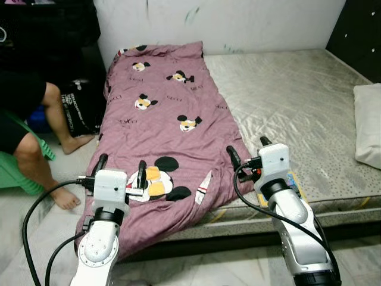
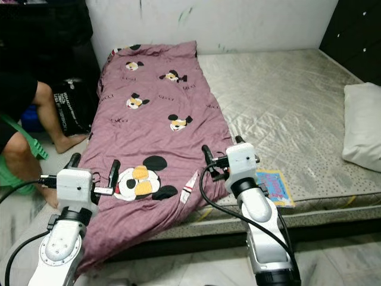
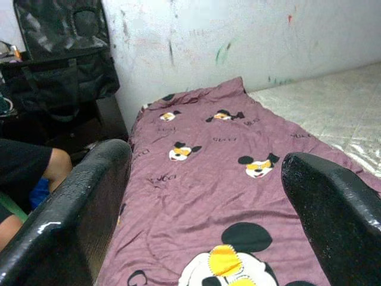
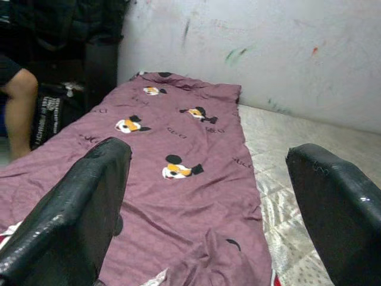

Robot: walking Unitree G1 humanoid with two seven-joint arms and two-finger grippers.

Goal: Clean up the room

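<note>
Before you: one bed with a bare grey quilted mattress [image 1: 286,95], set against a white wall [image 1: 238,24] marked with green and dark scuffs. Item one, a mauve blanket [image 1: 161,119] printed with cartoon mouse heads, spread lengthwise down the left part of the mattress from the wall end to the near edge, where its lower left corner spills over the side toward the floor; the fabric is wrinkled, most bunched at the near right corner. Item two, a white pillow [image 1: 369,125], lying at the right edge of the mattress, well apart from the blanket. Item three, a flat printed item in blue and yellow [image 2: 275,186], on the mattress near its front edge, just beside your right arm; what it is cannot be told. Your left gripper [image 1: 121,171] hangs over the near end of the blanket beside the large mouse print, fingers spread and holding nothing. Your right gripper [image 1: 249,151] hangs over the blanket's near right corner, fingers likewise parted and empty; whether either fingertip touches the cloth cannot be told. To your left, off the bed: a seated person's bare legs [image 1: 44,149] with feet on the pale floor, a green seat [image 1: 15,170] under them, a black printed bag [image 1: 80,107] against the bedside, and dark luggage [image 3: 62,53] stacked by the wall.
</note>
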